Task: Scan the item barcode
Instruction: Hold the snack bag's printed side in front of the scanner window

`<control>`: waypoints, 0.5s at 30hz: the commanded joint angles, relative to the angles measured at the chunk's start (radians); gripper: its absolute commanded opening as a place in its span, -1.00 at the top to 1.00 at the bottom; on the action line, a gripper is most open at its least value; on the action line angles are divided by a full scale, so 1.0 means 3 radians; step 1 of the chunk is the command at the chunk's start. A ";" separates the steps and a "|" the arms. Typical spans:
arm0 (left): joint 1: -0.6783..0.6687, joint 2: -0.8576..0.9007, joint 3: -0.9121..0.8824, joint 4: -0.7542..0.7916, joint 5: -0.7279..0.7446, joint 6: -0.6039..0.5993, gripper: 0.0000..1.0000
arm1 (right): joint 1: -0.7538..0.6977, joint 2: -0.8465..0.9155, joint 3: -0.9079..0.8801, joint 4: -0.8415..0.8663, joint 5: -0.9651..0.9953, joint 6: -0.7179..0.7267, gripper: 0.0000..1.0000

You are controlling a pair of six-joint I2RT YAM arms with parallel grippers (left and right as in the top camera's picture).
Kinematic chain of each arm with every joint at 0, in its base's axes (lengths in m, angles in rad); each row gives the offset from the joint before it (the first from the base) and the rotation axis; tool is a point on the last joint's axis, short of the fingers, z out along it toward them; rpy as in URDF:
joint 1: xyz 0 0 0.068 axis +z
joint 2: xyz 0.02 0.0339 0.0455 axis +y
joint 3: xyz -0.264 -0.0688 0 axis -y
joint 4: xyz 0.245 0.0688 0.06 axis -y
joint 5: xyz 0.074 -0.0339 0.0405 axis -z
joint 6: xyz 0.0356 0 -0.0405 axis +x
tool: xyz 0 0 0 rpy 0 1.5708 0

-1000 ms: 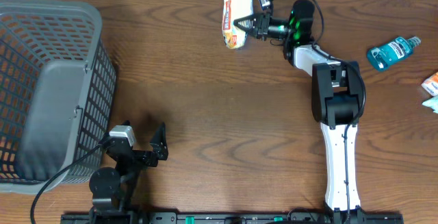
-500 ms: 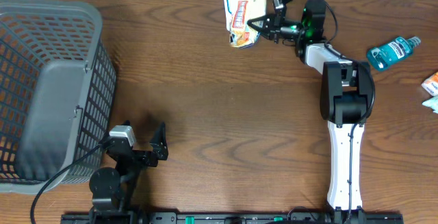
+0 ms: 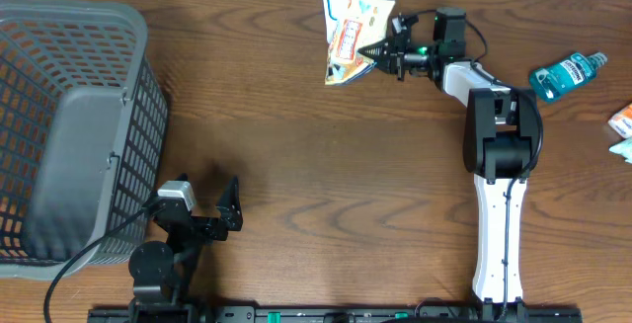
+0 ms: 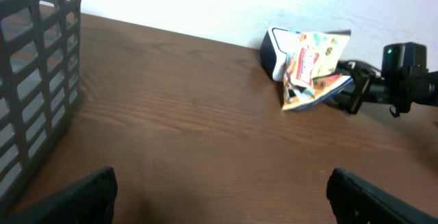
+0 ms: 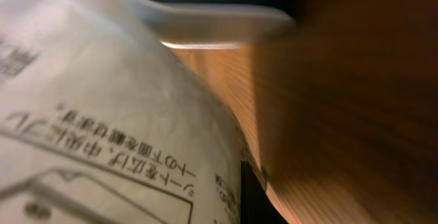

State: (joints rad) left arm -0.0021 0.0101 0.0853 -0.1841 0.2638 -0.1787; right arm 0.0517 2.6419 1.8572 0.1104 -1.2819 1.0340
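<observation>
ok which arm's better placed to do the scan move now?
Right: the right gripper is shut on the snack packet at the far edge, beside the blue-and-white device. The left gripper sits open and empty near the basket.

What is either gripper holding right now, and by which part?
The right gripper pinches the snack packet by its edge on the arm's side. The left gripper is open, holding nothing.
</observation>
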 commanded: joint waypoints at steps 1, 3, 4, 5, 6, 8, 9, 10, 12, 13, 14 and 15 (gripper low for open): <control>-0.0006 -0.0020 -0.0069 -0.0057 0.0039 0.0033 -0.96 | 0.0005 0.0010 0.0004 -0.0261 0.0184 -0.0100 0.97; -0.0008 -0.0020 -0.0069 -0.0057 0.0041 0.0033 -0.96 | 0.0008 0.0010 0.0004 -0.0314 0.0188 -0.0170 0.97; -0.0008 -0.0020 -0.0069 -0.0057 0.0041 0.0033 -0.96 | 0.0008 0.0010 0.0004 -0.0314 0.0170 -0.0183 0.97; -0.0006 -0.0020 -0.0069 -0.0057 0.0039 0.0033 -0.96 | 0.0008 0.0010 0.0004 -0.0309 0.0168 -0.0186 0.97; -0.0008 -0.0020 -0.0069 -0.0057 0.0041 0.0033 -0.96 | 0.0008 0.0010 0.0004 -0.0305 0.0168 -0.0184 0.97; -0.0008 -0.0020 -0.0069 -0.0057 0.0041 0.0033 -0.96 | 0.0009 0.0010 0.0004 -0.0308 0.0207 -0.0182 0.97; -0.0008 -0.0020 -0.0069 -0.0057 0.0041 0.0033 -0.96 | 0.0014 0.0010 0.0004 -0.0309 0.0235 -0.0182 0.97; -0.0008 -0.0020 -0.0069 -0.0057 0.0041 0.0033 -0.96 | 0.0024 0.0010 0.0004 -0.0306 0.0263 -0.0182 0.98; -0.0008 -0.0020 -0.0069 -0.0057 0.0041 0.0033 -0.96 | 0.0053 0.0010 0.0005 -0.0300 0.0320 -0.0184 0.97; -0.0008 -0.0020 -0.0069 -0.0057 0.0041 0.0033 -0.96 | 0.0075 0.0010 0.0005 -0.0248 0.0359 -0.0189 0.97; -0.0008 -0.0020 -0.0069 -0.0057 0.0041 0.0033 -0.96 | 0.0093 0.0010 0.0005 -0.0169 0.0394 -0.0225 0.97; -0.0008 -0.0020 -0.0069 -0.0057 0.0041 0.0033 -0.96 | 0.0111 0.0008 0.0005 -0.0085 0.0454 -0.0253 0.97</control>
State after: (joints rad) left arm -0.0021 0.0101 0.0853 -0.1841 0.2634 -0.1787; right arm 0.0570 2.6373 1.8626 0.0505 -1.2636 0.9833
